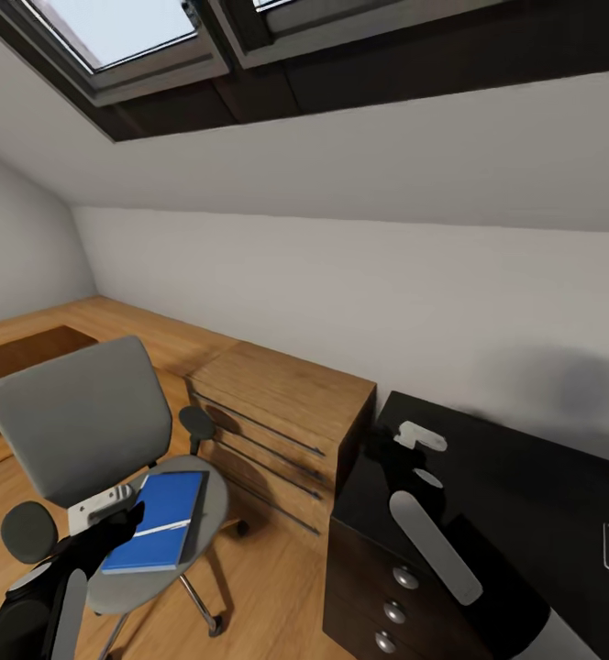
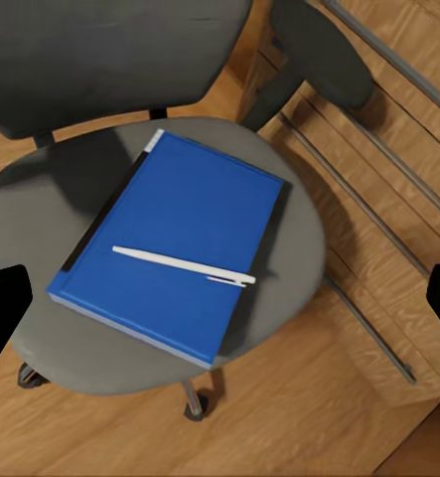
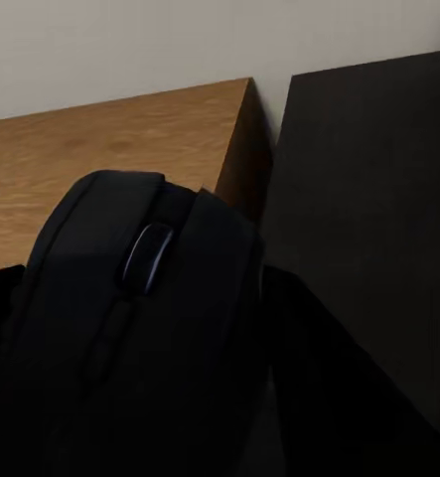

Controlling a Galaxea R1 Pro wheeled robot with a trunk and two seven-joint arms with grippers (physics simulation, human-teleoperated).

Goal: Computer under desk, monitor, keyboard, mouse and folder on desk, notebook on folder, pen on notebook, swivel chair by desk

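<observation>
Over desk (image 1: 525,486): right pincer (image 3: 140,328) grasping mouse (image 3: 130,298); left pincer (image 2: 220,298) released above pen (image 2: 180,264).

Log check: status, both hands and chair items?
Right hand shut on mouse over desk. Left hand open above pen, blue book on swivel chair.

1. Swivel chair (image 2: 41,214), on the wooden floor (image 1: 277,587) beside a wooden dresser (image 1: 286,408).
2. A blue notebook (image 2: 175,243) lies on the chair seat.
3. A pale pen (image 2: 180,265) lies on the notebook.
4. Glossy black surface (image 1: 525,477) on the dresser's far side.
</observation>
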